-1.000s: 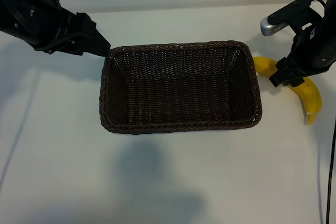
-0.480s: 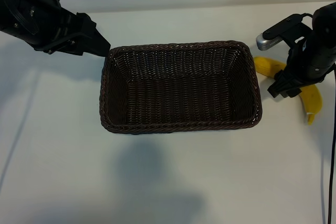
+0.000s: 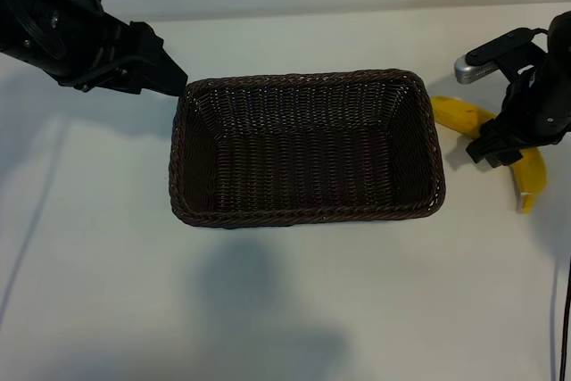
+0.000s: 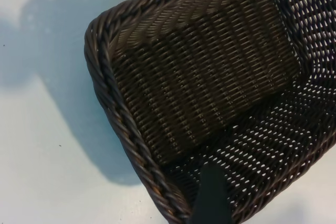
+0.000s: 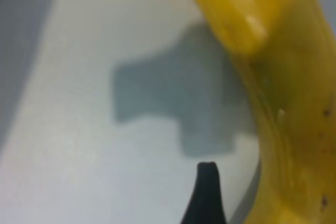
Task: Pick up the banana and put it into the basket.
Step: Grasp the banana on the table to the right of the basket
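Note:
The dark brown wicker basket [image 3: 303,79] stands empty in the middle of the table. To its right the yellow banana [image 3: 460,114] lies flat on the table, its middle covered by my right arm. My right gripper [image 3: 500,145] hangs open just over the banana's middle and holds nothing. In the right wrist view the banana [image 5: 283,77] curves close beside one dark finger [image 5: 208,192], with white table between them. My left gripper [image 3: 171,78] stays open and empty at the basket's back left corner. The left wrist view shows one finger [image 4: 212,195] over the basket's rim [image 4: 113,98].
White table surrounds the basket on all sides. A black cable [image 3: 564,310] runs down the right edge of the exterior view. The arm's shadow [image 3: 241,283] falls in front of the basket.
My right gripper has shifted slightly right and lower over the banana's middle. The banana, the basket and the left arm have not moved.

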You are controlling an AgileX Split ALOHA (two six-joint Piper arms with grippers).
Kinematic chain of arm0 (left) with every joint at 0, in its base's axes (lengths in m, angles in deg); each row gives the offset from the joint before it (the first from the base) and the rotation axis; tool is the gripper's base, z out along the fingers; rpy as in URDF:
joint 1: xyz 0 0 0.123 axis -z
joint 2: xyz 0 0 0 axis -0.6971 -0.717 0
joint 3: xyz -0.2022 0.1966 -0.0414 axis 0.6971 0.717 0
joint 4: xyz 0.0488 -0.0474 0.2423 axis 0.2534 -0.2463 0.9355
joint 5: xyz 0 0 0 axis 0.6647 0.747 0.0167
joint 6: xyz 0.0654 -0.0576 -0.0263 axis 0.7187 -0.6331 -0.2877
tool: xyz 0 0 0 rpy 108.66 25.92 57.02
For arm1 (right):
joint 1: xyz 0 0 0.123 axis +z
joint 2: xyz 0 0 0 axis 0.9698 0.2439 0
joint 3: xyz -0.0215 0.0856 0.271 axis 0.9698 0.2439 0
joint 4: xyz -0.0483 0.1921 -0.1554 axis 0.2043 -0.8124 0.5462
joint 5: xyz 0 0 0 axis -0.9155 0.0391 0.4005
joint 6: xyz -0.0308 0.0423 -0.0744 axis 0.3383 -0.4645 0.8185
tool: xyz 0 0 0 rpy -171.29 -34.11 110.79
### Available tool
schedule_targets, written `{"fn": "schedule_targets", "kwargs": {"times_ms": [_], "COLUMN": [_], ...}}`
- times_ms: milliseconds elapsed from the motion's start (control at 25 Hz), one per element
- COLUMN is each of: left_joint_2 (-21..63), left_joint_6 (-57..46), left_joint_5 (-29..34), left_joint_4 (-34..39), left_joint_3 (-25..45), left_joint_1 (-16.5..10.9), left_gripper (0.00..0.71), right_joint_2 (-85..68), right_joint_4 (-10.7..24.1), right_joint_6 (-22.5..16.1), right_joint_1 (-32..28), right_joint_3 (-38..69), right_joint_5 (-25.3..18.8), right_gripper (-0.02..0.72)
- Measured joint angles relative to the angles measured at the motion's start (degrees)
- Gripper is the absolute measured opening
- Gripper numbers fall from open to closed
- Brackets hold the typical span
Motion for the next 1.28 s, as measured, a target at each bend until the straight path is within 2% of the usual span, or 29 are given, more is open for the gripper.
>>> {"fn": "schedule_targets", "kwargs": {"times_ms": [240,520,840,1280], "left_joint_2": [0.0,0.0,0.0,0.0], "left_joint_6": [0.1,0.3,0.3,0.2], "left_joint_5": [-0.1,-0.1,-0.1,-0.3], "left_joint_4": [0.0,0.0,0.0,0.0], "left_joint_3": [0.0,0.0,0.0,0.0], "left_joint_1": [0.0,0.0,0.0,0.0], "left_gripper": [0.596,0.596,0.596,0.596], "right_joint_2": [0.1,0.1,0.8,3.5], "right_joint_4": [-0.2,-0.2,-0.7,-1.7], "right_joint_6": [0.2,0.2,0.2,0.2], "right_joint_1": [0.0,0.0,0.0,0.0], "right_joint_3": [0.0,0.0,0.0,-1.5], "right_joint_5": [0.0,-0.1,-0.1,-1.3], "right_gripper": [0.588,0.501,0.448,0.426]}}
